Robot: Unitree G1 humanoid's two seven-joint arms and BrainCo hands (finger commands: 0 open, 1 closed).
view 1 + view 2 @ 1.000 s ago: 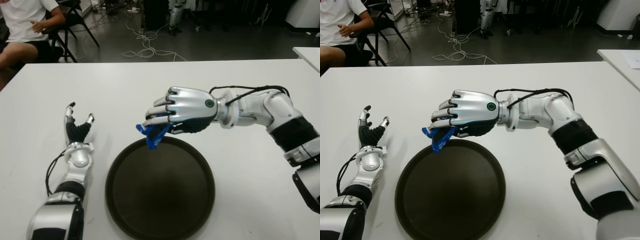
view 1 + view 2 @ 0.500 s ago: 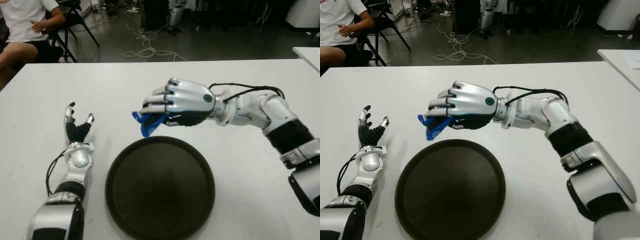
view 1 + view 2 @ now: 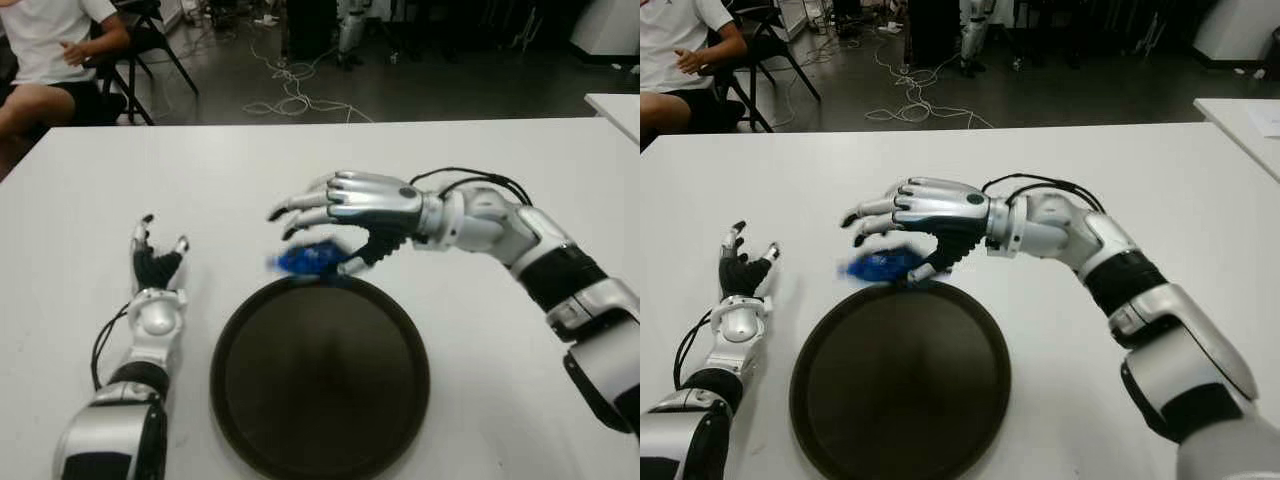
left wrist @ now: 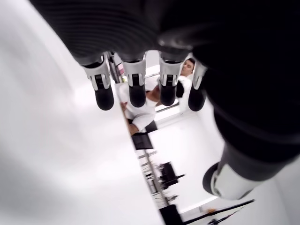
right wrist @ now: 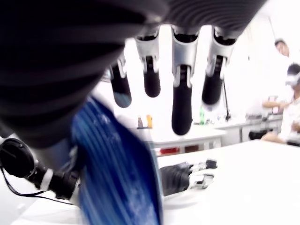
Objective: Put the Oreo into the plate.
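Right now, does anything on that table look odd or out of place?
Yes: the blue Oreo pack shows blurred at the plate's far rim, not inside it, under the right hand, whose fingers are spread. The left hand shows left of the plate.

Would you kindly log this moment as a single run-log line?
right hand: open, over plate's far rim | Oreo pack: released, blurred, at plate's far rim | plate: nothing inside | left hand: open, idle, left of plate
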